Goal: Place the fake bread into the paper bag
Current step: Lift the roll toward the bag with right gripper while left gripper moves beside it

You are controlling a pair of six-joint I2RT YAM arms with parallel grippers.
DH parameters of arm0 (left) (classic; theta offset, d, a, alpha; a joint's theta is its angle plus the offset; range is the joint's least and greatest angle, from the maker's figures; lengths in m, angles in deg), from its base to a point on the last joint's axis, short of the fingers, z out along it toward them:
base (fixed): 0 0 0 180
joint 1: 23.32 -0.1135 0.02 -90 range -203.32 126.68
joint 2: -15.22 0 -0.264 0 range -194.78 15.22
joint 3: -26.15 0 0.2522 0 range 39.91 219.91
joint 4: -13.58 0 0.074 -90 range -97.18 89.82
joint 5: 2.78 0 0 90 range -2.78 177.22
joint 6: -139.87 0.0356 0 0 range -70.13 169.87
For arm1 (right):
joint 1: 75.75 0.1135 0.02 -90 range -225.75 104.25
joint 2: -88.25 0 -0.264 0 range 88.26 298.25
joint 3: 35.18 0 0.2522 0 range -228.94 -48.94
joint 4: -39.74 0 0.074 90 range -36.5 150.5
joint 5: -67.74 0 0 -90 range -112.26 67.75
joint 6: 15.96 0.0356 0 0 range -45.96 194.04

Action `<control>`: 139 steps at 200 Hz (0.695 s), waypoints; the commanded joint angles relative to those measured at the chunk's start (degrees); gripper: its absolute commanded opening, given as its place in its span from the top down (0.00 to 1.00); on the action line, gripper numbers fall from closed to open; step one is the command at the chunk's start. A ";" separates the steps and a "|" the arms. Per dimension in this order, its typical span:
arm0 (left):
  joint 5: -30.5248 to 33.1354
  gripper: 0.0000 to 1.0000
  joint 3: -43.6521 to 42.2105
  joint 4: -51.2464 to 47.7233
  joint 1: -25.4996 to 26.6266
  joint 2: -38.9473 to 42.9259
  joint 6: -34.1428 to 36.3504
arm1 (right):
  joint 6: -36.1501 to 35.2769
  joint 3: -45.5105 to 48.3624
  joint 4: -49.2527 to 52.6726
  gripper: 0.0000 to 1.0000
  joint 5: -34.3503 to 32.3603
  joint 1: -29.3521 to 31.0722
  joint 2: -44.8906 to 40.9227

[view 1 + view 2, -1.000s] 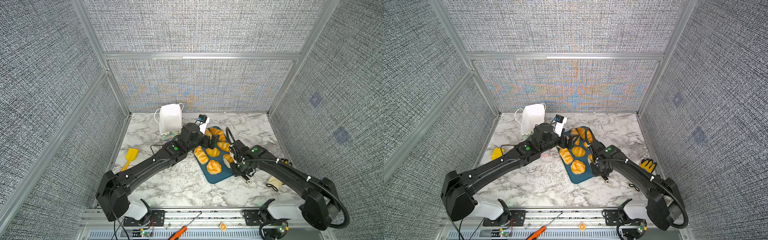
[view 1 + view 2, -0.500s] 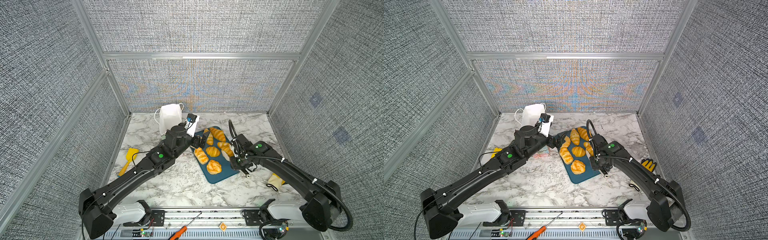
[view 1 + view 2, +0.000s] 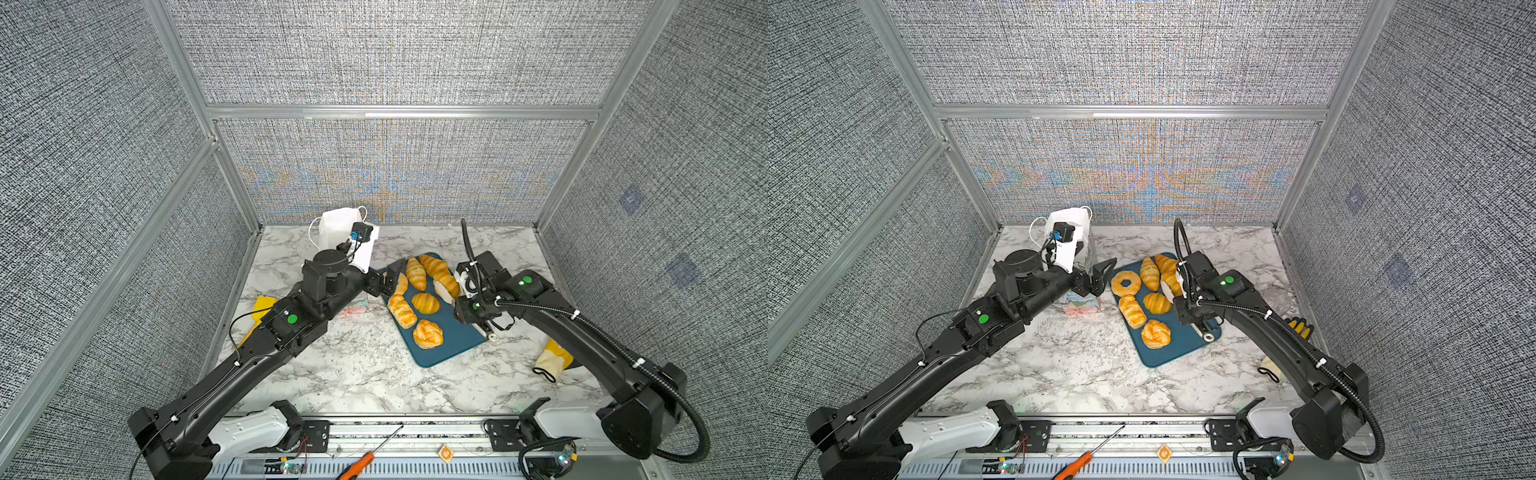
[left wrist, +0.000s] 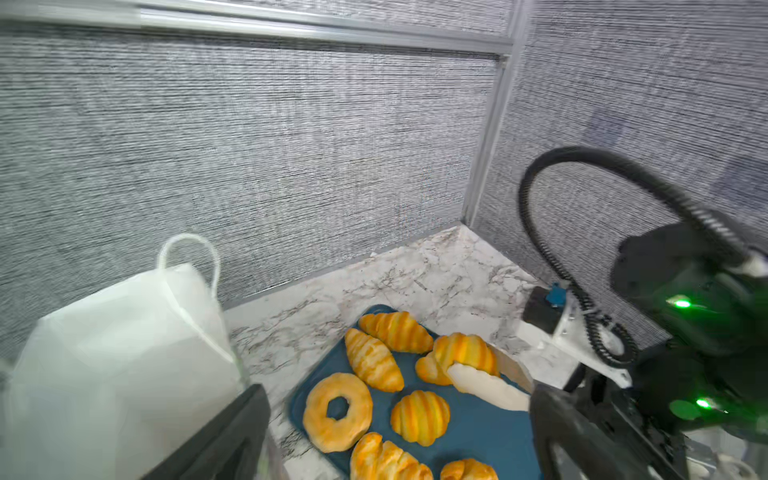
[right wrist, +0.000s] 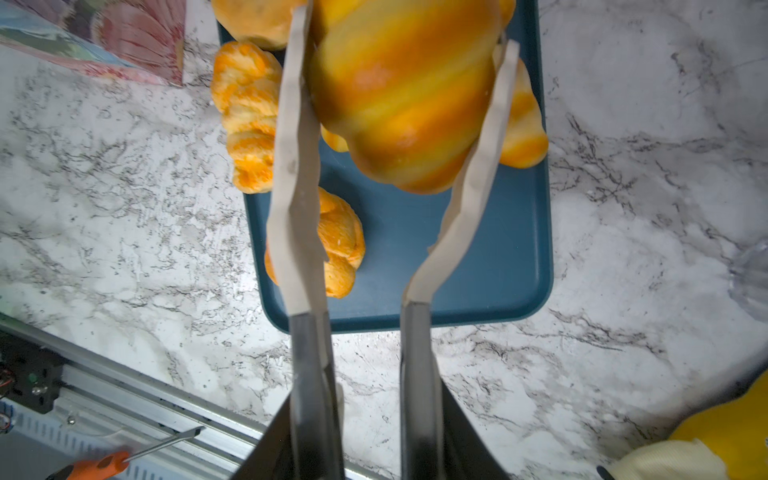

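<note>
Several pieces of fake bread lie on a blue tray [image 3: 457, 336] [image 3: 1183, 345], among them a ring doughnut [image 3: 1126, 283] [image 4: 337, 411] and a knotted bun [image 3: 428, 333]. My right gripper [image 3: 467, 303] [image 5: 365, 415] is shut on the metal handles of tongs [image 5: 295, 174]. The tongs' pale tips clamp a striped roll [image 5: 399, 91] [image 4: 465, 353] over the tray. The paper bag [image 3: 340, 228] [image 3: 1069, 220] [image 4: 116, 353] stands upright at the back left, its white mouth open. My left gripper [image 3: 1100, 276] [image 4: 399, 440] is open and empty between the bag and the tray's left edge.
A yellow glove [image 3: 552, 357] lies at the right, near the right arm. A yellow item [image 3: 262, 307] lies by the left wall. An orange screwdriver [image 3: 361, 461] rests on the front rail. Grey walls close in the marble table on three sides.
My left gripper has drawn back to the left, off the tray and toward the bag, still open. The right gripper has shifted slightly toward the back with the roll in the tongs.
</note>
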 commanded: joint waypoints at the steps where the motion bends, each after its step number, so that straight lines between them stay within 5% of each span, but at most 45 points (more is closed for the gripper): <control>1: 4.96 0.02 0.70 -5.75 -2.27 1.34 -2.53 | -0.59 -2.03 -0.11 0.60 0.94 0.11 -0.14; 60: 7.07 0.01 2.66 -14.67 -10.99 3.70 -8.17 | -0.42 -6.93 -0.56 0.60 3.77 0.20 -0.58; 139: 6.91 0.01 0.72 -18.45 -21.61 5.26 -5.63 | 0.20 -14.23 -0.24 0.62 4.24 2.62 0.90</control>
